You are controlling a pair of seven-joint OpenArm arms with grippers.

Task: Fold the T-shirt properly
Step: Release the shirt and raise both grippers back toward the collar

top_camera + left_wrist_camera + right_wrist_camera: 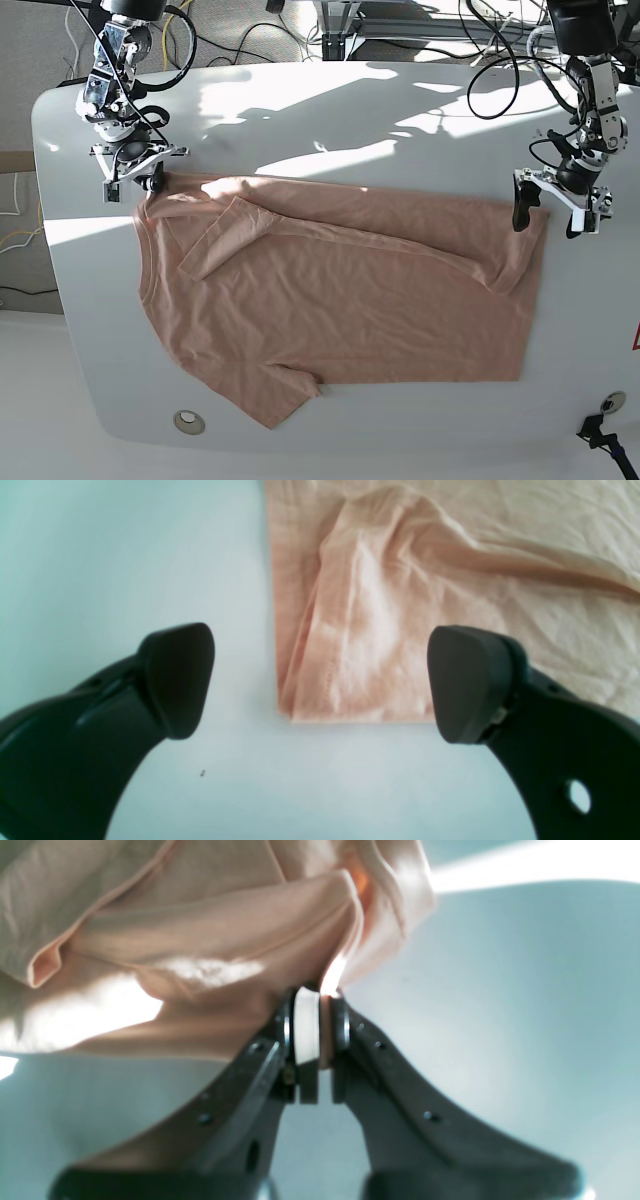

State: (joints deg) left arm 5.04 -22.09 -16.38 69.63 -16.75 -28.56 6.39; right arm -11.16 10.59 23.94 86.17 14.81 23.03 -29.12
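Fabric edge of T-shirt (210, 940) clamped in right tool (315, 1025); left tool (320, 680) agape.

2 silver-and-black arms trailing black cables; each hand (320, 680) has dark curved fingers (235, 1100).

White table (400, 110) with rounded corners, filling most of the base view. Across its middle, spread flat and wrinkled, a salmon T-shirt (350, 300). Near lower left edge, a small round fitting (187, 422), set into tabletop.
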